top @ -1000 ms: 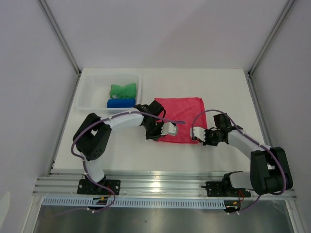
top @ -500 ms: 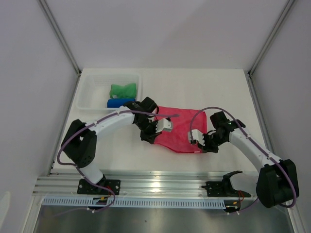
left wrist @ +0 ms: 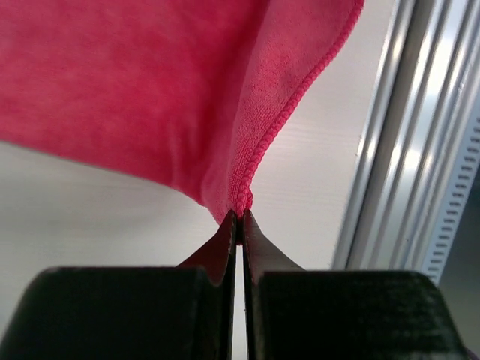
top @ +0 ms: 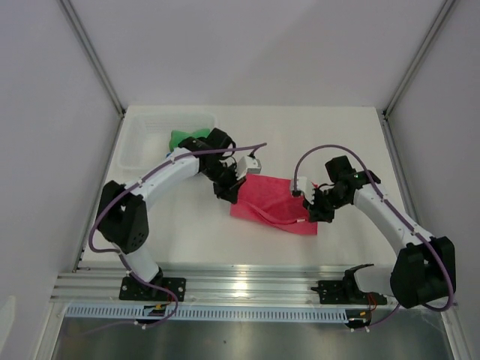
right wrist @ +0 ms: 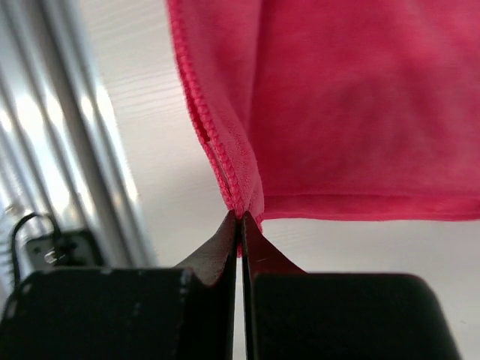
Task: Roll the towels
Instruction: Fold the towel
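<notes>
The pink towel (top: pixel 274 206) hangs slack and partly doubled over between my two grippers, in the middle of the table. My left gripper (top: pixel 237 187) is shut on its left hemmed corner (left wrist: pixel 241 201), the jaws pressed together on the stitched edge. My right gripper (top: pixel 310 207) is shut on the towel's right corner (right wrist: pixel 241 196) in the same way. Pink cloth (left wrist: pixel 135 82) fills the upper part of both wrist views, with bare table under it. The green towel (top: pixel 180 137) lies bunched in the basket, partly behind my left arm.
A white plastic basket (top: pixel 139 146) stands at the back left, and my left forearm crosses its near right corner. The aluminium rail (top: pixel 247 281) runs along the near edge, with upright frame posts (top: pixel 94 56) at the back corners.
The pink towel lay spread flat; both grippers have raised its corners and it now sits nearer the front, crumpled and narrower. My left arm has swung back toward the basket.
</notes>
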`<state>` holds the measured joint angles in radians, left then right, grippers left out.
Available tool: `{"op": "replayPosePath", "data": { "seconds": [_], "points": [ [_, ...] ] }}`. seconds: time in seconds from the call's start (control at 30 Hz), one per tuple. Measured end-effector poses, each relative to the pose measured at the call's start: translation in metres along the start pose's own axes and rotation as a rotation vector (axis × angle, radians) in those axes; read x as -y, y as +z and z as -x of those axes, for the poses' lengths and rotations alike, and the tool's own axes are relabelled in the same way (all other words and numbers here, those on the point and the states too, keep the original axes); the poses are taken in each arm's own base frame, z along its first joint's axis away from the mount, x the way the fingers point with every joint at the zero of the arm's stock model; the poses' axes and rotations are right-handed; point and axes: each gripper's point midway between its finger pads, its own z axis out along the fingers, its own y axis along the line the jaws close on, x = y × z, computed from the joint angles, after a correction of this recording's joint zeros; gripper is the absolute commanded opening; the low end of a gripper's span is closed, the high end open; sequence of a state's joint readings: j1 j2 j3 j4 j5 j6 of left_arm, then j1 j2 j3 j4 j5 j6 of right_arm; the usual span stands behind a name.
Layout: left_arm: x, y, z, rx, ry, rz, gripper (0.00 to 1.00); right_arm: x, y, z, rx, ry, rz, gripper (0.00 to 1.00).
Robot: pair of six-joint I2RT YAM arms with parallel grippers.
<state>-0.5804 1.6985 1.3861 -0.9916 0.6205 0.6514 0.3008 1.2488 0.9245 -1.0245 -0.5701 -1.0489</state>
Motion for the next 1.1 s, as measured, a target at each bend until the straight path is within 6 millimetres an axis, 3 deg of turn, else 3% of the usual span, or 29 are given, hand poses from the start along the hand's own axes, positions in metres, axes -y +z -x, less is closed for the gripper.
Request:
{"op": "replayPosePath", "data": {
  "seconds": [0.2,0.37,0.63,0.9,1.1],
  "points": [
    [-0.045,-0.005,0.033,0.053,-0.043,0.099,0.01,0.068,0.002,0.003,0.003,0.086,-0.147,0.0],
    [-0.075,0.004,0.038,0.031,-0.092,0.153,0.01,0.107,-0.001,-0.007,-0.045,0.142,-0.225,0.0],
    [-0.114,0.01,0.044,-0.007,-0.119,0.243,0.01,0.141,-0.008,-0.014,-0.064,0.191,-0.32,0.0],
    [-0.131,0.019,0.036,-0.041,-0.167,0.297,0.01,0.163,0.009,-0.028,-0.096,0.234,-0.349,0.0],
    [-0.143,0.024,0.03,-0.061,-0.189,0.338,0.01,0.183,0.012,-0.023,-0.075,0.252,-0.389,0.0]
  ]
}}
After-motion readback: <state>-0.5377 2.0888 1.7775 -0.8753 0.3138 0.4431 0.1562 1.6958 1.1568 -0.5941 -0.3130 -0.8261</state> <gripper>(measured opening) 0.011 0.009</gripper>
